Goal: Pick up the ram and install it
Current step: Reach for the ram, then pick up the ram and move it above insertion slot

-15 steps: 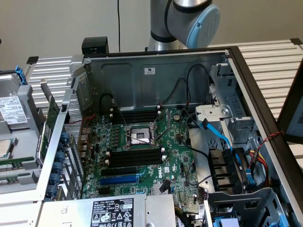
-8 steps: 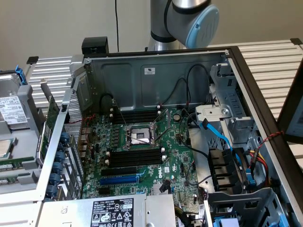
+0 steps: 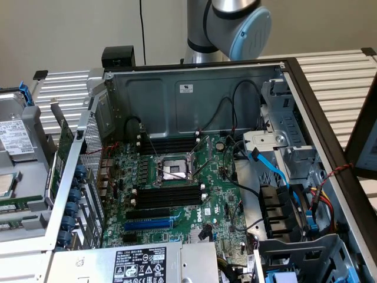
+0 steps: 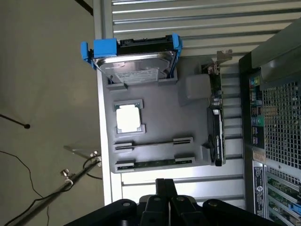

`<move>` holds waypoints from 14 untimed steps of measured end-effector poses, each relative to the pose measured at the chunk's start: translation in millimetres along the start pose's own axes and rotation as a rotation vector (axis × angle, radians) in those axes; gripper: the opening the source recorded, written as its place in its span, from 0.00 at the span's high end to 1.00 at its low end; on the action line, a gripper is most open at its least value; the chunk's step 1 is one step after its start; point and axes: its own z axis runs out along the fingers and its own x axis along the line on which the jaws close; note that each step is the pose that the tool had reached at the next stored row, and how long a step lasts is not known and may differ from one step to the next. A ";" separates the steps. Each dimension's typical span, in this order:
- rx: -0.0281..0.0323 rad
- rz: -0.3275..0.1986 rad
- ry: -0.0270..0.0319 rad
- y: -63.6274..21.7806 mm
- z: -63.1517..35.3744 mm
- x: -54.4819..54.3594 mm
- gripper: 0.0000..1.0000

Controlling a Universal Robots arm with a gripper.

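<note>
Closest to the wrist lens: black pincer (image 4: pixel 164 184), fingers pressed together on nothing, hanging over a grey tray (image 4: pixel 160 94) on the slatted bench (image 4: pixel 188 19). Standing on edge in the tray's holder nearest the pincer tips, untouched: the ram (image 4: pixel 155 163), a thin dark-green stick. Just beside it, a second holder (image 4: pixel 153 142); beyond that, a square processor chip (image 4: pixel 128 117) and a hard drive (image 4: pixel 134 66) in a blue bracket. Standing on edge along the tray's side toward the computer case (image 4: pixel 277 117): an expansion card (image 4: pixel 217 127). Exterior view: case open, motherboard (image 3: pixel 218 197) at centre frame, long black memory slots (image 3: pixel 168 194) either side of the processor socket (image 3: pixel 172 170), blue slot (image 3: pixel 147 224) at lower middle, robot arm (image 3: pixel 235 26) at upper centre behind the case.
</note>
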 end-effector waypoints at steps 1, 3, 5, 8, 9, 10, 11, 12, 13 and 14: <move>0.0016 0.000 -0.0001 2.7 0.3 1.9 0.89; 0.0025 0.000 -0.0001 4.2 0.6 4.7 0.89; 0.0026 0.000 0.0000 4.1 0.8 6.9 0.89; 0.0026 -0.008 0.0001 4.0 1.5 9.5 0.89; 0.0026 -0.021 0.0005 4.0 1.7 9.6 0.89; 0.0027 -0.039 0.0010 4.0 2.0 9.6 0.89; 0.0029 -0.056 0.0015 4.0 2.2 9.7 0.89; 0.0029 -0.074 0.0020 3.9 2.6 9.7 0.89; 0.0030 -0.093 0.0024 3.9 3.0 9.7 0.89; 0.0032 -0.111 0.0030 3.9 3.4 9.7 0.89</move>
